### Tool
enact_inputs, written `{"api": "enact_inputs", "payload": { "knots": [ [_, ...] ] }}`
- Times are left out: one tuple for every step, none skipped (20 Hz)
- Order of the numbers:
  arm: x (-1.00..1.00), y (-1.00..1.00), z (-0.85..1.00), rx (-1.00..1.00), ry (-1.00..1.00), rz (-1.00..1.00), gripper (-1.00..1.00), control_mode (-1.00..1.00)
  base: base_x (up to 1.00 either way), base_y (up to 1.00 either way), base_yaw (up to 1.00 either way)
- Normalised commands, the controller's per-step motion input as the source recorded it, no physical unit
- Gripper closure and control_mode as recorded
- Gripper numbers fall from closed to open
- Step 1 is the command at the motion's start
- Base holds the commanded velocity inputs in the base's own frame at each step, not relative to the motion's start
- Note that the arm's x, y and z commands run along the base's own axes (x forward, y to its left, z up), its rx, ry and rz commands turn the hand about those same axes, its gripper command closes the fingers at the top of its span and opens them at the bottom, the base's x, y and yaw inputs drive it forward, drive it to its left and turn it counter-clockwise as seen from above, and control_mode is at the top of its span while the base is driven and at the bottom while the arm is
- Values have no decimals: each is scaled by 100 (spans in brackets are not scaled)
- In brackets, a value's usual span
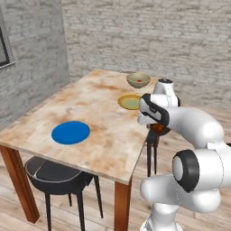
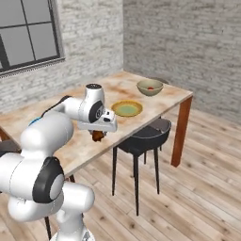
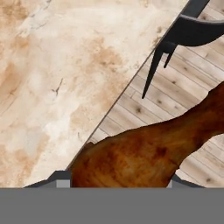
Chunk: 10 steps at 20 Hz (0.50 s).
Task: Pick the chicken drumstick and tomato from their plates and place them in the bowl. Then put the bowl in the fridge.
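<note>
Jaws of the gripper (image 2: 98,133) are closed partway on the chicken drumstick (image 3: 144,153), whose thick end sits between the dark tips while the thin end sticks out toward the right edge of the hand view. Because the piece hangs over the table (image 1: 90,108) edge, a slip would probably drop it on the wooden floor (image 3: 183,87). The bowl (image 1: 138,80) with the tomato (image 1: 139,80) stands in the upper middle of the left base view, beyond the yellow-rimmed plate (image 1: 130,102), so a low pass could hit that plate or the bowl rim.

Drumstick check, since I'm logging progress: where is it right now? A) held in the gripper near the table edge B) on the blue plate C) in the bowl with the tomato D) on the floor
A: the drumstick sits between the gripper fingers at the table edge; the bowl holds just the tomato.
</note>
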Motion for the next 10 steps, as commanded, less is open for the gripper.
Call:
{"api": "enact_inputs", "payload": {
  "knots": [
    [0,0,0,0,0,0,100,100,51,-51,15],
    [0,0,0,0,0,0,100,100,51,-52,14],
    [0,0,0,0,0,0,100,100,50,-52,14],
    [0,0,0,0,0,0,100,100,51,-53,14],
    [0,0,0,0,0,0,100,100,51,-53,13],
    [0,0,0,0,0,0,100,100,51,-54,12],
    [0,0,0,0,0,0,100,100,46,-58,9],
    [0,0,0,0,0,0,100,100,41,-63,6],
    [0,0,0,0,0,0,100,100,22,-74,2],
    [0,0,0,0,0,0,100,100,7,-79,1]
  ]
}}
